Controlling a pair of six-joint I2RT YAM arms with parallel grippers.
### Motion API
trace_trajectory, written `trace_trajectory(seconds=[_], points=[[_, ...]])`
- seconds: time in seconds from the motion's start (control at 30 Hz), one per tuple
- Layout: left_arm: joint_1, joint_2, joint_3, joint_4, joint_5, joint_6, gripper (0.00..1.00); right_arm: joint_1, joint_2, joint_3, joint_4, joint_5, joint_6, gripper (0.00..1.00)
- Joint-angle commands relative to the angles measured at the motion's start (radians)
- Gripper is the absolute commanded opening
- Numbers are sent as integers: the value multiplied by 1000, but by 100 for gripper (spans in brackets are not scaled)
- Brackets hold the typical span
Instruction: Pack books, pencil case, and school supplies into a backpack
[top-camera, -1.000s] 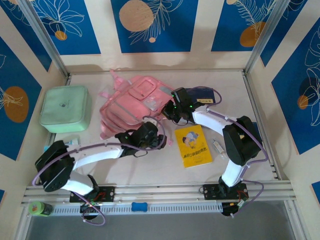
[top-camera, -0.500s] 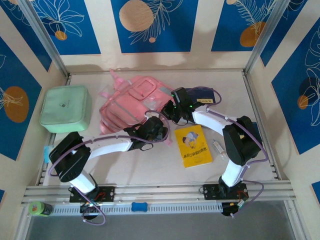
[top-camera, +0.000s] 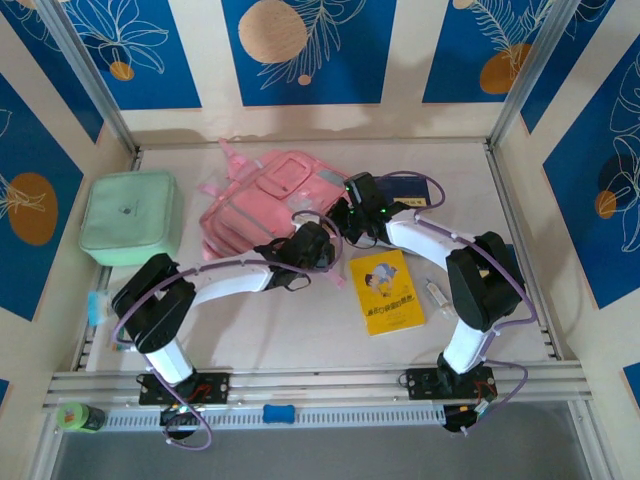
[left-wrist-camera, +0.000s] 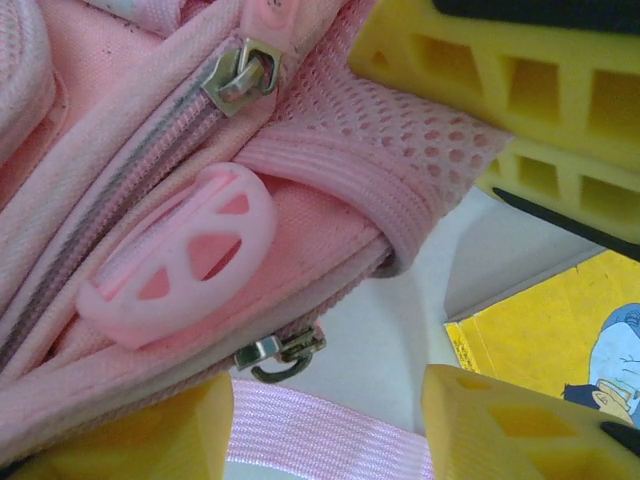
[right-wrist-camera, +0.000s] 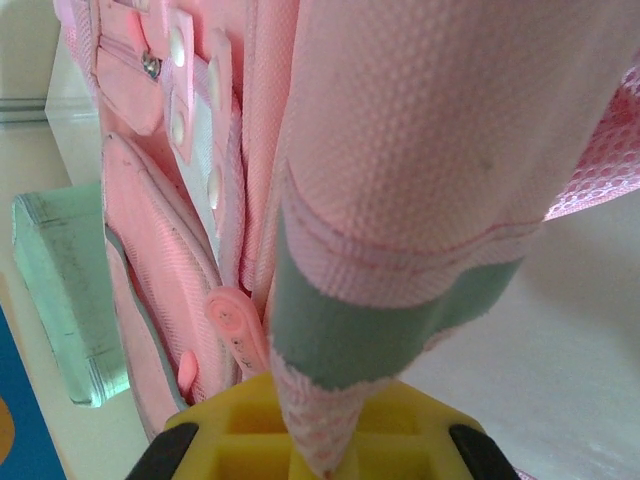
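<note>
Backpack (top-camera: 250, 208) rim pinched, right end effector (right-wrist-camera: 318, 432) | left end effector (left-wrist-camera: 325, 420) spread alongside

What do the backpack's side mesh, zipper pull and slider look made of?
On the backpack, the side mesh looks like matte pink woven synthetic, given its open holes. The zipper pull seems to be soft rubber or plastic: smooth, with moulded cutouts. The slider looks like metal, silvery and shiny.

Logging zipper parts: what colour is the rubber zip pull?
The zip pull is pink; left wrist view.
</note>
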Motion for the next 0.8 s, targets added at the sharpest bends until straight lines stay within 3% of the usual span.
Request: trace_trajectory(seconds=[0.0, 0.3, 0.63, 0.77], points=[[23, 27, 55, 55, -25, 21, 50, 22, -20, 33, 21, -96, 17, 0], [23, 6, 48, 58, -13, -12, 40, 20, -21, 33, 22, -100, 17, 0], [27, 63, 138, -100, -120, -117, 44, 26, -21, 19, 37, -100, 26, 0], [28, 90, 168, -120, -177, -146, 39, 31, -18, 17, 43, -104, 29, 0]])
